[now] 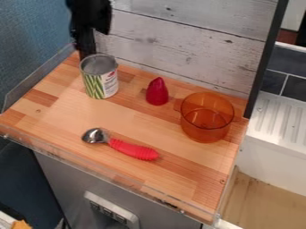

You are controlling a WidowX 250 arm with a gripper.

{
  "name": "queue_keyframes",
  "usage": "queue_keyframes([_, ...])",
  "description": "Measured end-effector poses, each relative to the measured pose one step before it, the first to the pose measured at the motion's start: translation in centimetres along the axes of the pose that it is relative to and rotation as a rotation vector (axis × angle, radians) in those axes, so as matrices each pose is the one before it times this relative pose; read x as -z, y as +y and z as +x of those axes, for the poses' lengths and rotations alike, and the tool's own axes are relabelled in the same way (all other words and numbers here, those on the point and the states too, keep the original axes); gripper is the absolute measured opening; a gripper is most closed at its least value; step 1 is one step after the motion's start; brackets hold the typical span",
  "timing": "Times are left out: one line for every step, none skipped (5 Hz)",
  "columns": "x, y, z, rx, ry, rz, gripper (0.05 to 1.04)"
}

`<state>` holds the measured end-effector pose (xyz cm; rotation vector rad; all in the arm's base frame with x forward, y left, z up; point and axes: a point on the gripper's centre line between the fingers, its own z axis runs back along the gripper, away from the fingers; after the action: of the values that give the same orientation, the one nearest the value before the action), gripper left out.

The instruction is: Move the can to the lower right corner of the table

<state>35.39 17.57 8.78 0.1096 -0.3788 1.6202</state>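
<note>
The can [100,79] stands upright near the upper left corner of the worktop [65,115]. The end effector [87,50] is located at the can's rear rim; I cannot tell whether it is spread or pressed together, nor whether it touches the metal.

Handling characteristics: treat the body as a rigid, thin-walled metal cylinder with a smooth label. I expect moderate stiffness at the rim and a risk of denting at mid-wall under excess force. Contents cannot be verified from my station; assume light, but allow for a heavier load at lift.

Recommended grip: take opposite sides of the body, slightly above mid-height, axis vertical. The curved surface may slip or rotate if held off-centre. A one-sided rim pinch is the alternative, though I judge that the can could then swing and tilt.

Transfer: lift clear of the red-handled scoop [122,145] and the orange transparent pot [206,117], keeping the can level. Set it down flat at the lower right corner, inboard of the clear edging [161,198], before releasing.
</note>
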Motion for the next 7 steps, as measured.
queue_keyframes([1.208,-0.574,2.153,0.0414,-0.0273,0.0287,0.999])
queue_keyframes([0.993,-0.585,0.828,0.0623,-0.0002,0.0261,0.999])
queue_keyframes([1.568,-0.334,0.593,0.0284,0.0144,0.0237,0.999])
queue_keyframes([1.220,-0.221,-0.876,0.0468,0.0658,0.0118,0.999])
queue_keyframes([0.309,-0.077,-0.236,0.0300,0.0272,-0.0005,0.999])
queue_keyframes([1.390,0.054,-0.972,0.0492,0.0511,0.0161,0.999])
queue_keyframes([0.392,-0.280,-0.671,0.0355,0.0425,-0.0114,0.999])
